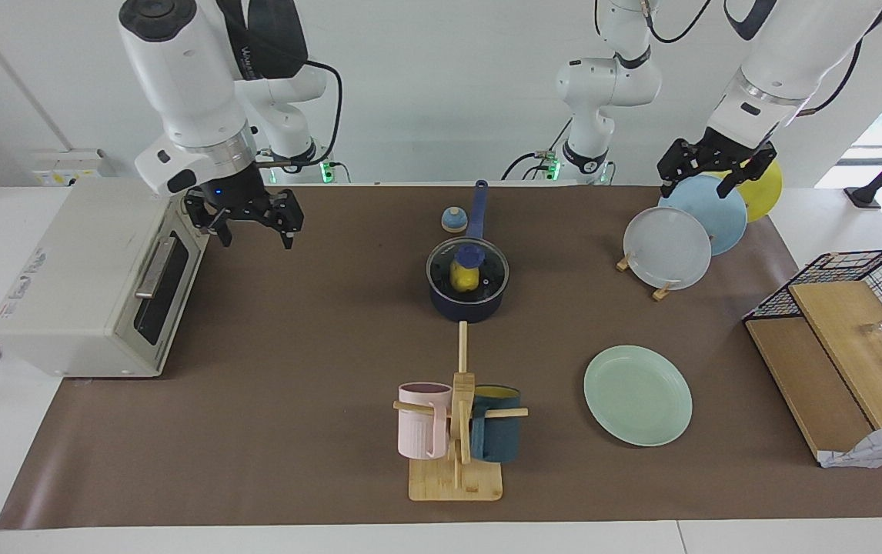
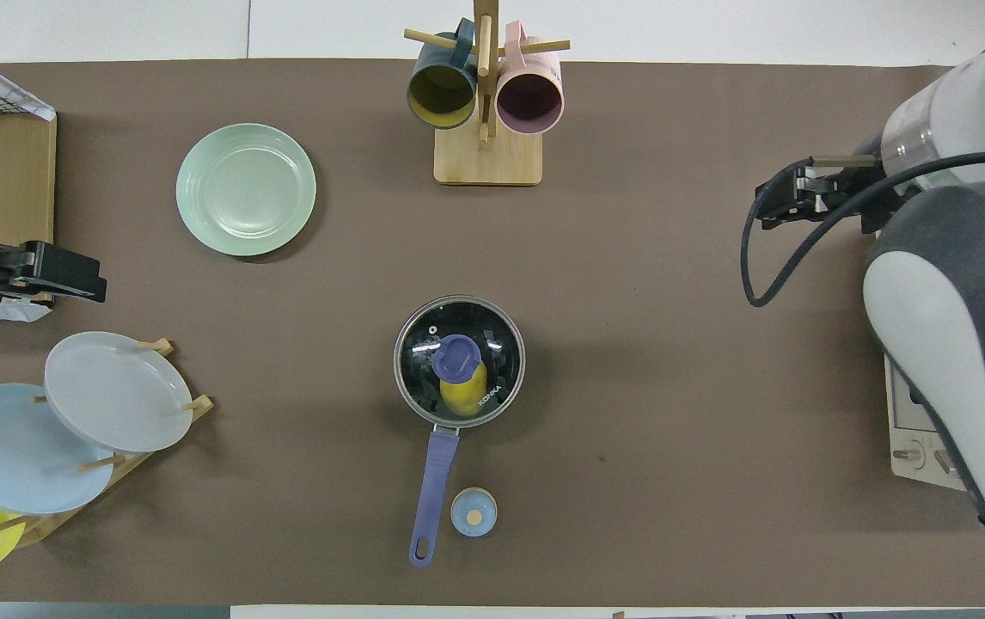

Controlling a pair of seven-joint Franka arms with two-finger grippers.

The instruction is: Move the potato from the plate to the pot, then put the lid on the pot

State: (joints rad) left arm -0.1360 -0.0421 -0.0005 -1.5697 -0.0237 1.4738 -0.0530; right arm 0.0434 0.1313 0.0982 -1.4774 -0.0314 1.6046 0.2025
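Observation:
The dark navy pot (image 1: pixel 468 309) stands mid-table with its long blue handle (image 2: pixel 435 481) pointing toward the robots. The glass lid (image 1: pixel 490 271) with the blue knob (image 2: pixel 455 357) sits on the pot. The yellow potato (image 1: pixel 466 278) shows through the glass inside the pot, also in the overhead view (image 2: pixel 463 395). The mint-green plate (image 1: pixel 637 395) lies bare, farther from the robots, toward the left arm's end. My left gripper (image 1: pixel 697 185) is open and empty over the plate rack. My right gripper (image 1: pixel 255 231) is open and empty beside the toaster oven.
A toaster oven (image 1: pixel 95 285) stands at the right arm's end. A wooden mug rack (image 1: pixel 456 431) holds a pink and a teal mug. A plate rack (image 1: pixel 660 291) holds grey-white, light blue and yellow plates. A small bell (image 1: pixel 453 220) sits by the pot handle. A wire basket (image 1: pixel 872 277) stands at the left arm's end.

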